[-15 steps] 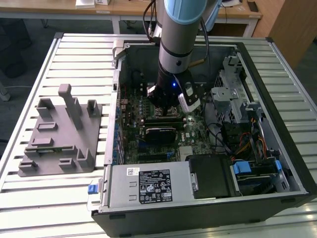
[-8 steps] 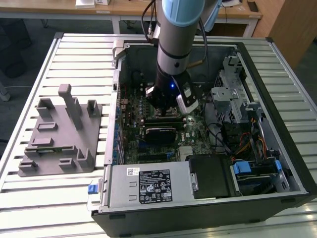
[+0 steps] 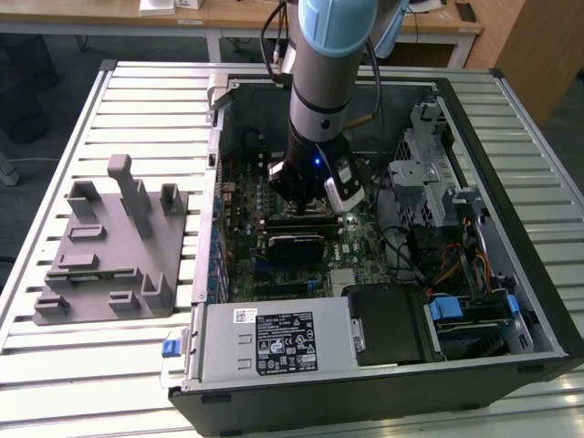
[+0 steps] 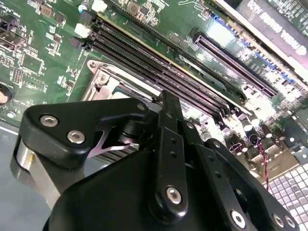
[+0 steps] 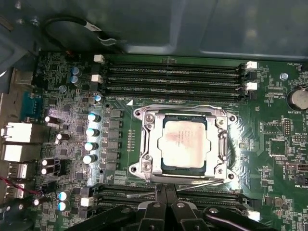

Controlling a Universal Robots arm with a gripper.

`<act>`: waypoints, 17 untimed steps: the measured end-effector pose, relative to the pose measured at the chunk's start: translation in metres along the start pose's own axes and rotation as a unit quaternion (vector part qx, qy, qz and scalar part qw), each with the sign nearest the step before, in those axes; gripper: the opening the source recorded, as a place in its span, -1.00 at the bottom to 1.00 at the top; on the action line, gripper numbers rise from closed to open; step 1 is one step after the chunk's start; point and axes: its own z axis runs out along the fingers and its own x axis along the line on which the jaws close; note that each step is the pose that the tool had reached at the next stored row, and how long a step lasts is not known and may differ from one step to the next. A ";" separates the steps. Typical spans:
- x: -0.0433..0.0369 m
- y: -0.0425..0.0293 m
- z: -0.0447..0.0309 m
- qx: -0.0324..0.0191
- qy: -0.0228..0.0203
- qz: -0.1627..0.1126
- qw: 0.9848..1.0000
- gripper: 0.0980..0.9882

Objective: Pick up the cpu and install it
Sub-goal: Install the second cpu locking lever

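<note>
First wrist view: square silver cpu (image 5: pixel 183 143) in metal-framed socket (image 5: pixel 144 144).

looks like a robotics lab or test workshop: an opened computer case (image 3: pixel 383 246) is lying on a slatted metal table (image 3: pixel 55 365), a grey fixture tray (image 3: pixel 109 255) is sitting beside it, wooden desks (image 3: pixel 237 14) are standing behind.

Table: slatted metal table (image 3: pixel 137 383)
On it: grey holder tray (image 3: pixel 109 251) beside open computer case (image 3: pixel 511 301)
</note>
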 end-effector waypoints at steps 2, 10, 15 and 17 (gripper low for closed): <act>0.0000 -0.0002 0.0006 -0.001 0.000 0.000 1.000 -0.98; 0.0050 -0.0030 0.0020 -0.007 0.000 0.000 1.000 -0.98; 0.0083 -0.0053 0.0025 -0.017 -0.001 -0.001 1.000 -0.98; 0.0086 -0.0064 0.0025 -0.021 -0.001 -0.001 1.000 -0.98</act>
